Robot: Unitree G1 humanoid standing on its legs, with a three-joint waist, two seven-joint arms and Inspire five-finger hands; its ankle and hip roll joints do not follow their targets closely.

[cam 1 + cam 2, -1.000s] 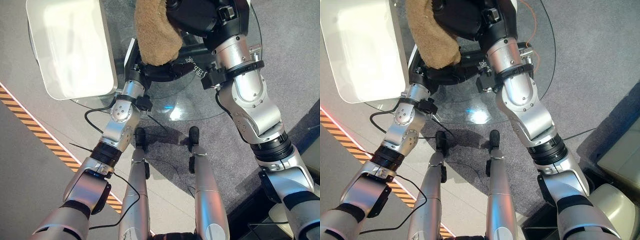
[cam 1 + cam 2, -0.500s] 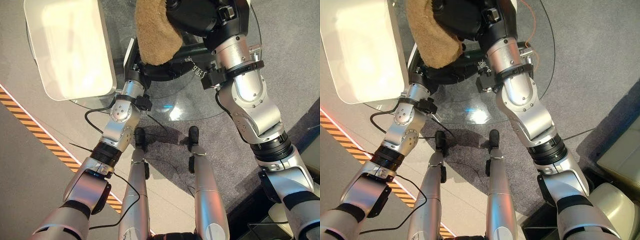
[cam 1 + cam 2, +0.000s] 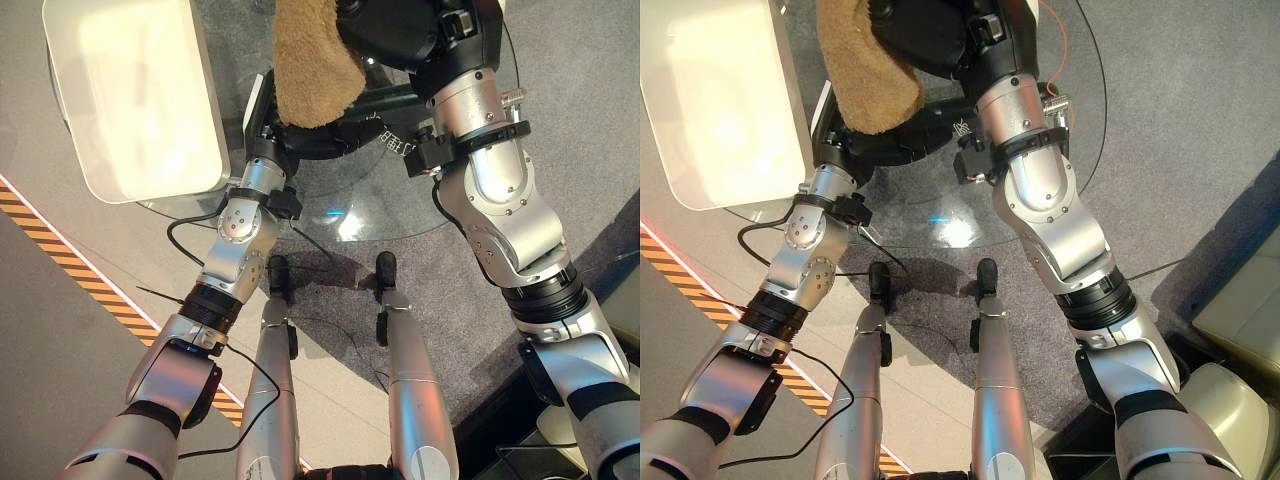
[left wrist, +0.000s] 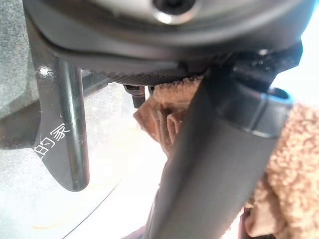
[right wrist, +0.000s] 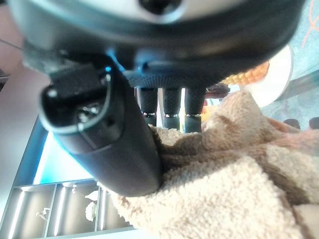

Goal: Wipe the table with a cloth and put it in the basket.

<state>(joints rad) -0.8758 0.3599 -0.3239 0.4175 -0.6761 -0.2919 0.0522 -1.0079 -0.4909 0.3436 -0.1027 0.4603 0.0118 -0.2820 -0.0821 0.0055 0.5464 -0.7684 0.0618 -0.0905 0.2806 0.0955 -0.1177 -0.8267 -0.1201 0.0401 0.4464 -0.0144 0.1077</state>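
cloth (image 3: pixel 312 62) held clear of glass table (image 3: pixel 372 205), pinched by right hand (image 3: pixel 395 30) | left hand (image 4: pixel 209 164) thumb extended beside cloth | little changed over last second; slight view shift | white basket (image 3: pixel 140 100) beside; transfer judged pending

Round glass table (image 3: pixel 380 200) over grey carpet (see-through top, floor visible beneath). White rectangular basket (image 3: pixel 135 95) resting on its left part, overhanging the edge.

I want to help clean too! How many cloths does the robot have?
1. The brown cloth hangs above the glass table, held by the right robot hand, beside the white basket.
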